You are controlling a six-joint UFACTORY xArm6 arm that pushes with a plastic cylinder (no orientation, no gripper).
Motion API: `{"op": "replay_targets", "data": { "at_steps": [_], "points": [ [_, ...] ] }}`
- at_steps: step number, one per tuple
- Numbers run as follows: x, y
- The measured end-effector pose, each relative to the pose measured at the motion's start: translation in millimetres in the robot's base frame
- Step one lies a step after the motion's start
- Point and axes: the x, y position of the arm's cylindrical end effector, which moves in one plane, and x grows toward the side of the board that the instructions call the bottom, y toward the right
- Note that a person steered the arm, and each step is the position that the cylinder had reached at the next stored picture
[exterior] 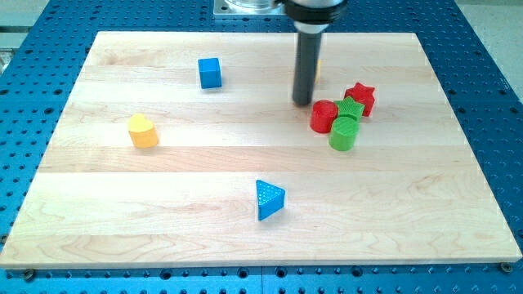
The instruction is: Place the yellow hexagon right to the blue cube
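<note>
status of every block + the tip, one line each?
my tip: down on the board, just left of the red/green cluster
yellow hexagon: mostly hidden behind the rod
blue cube: alone, upper left
yellow heart: alone, left
blue triangle: alone, bottom centre
red cylinder, green cylinder, green star, red star: clustered

Pale wooden board (163, 163) — smooth, visible grain — on a blue perforated metal table (482, 65); blue cube (210, 73) and ribbed blue triangle (269, 199) look matt plastic.
</note>
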Motion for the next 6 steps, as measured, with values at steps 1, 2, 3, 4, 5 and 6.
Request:
{"op": "replay_targets", "data": {
  "at_steps": [1, 2, 3, 4, 5, 6],
  "points": [
    [-15, 44],
    [-46, 27],
    [-49, -36],
    [-53, -83],
    [-82, -72],
    [-115, -63]
  ]
}}
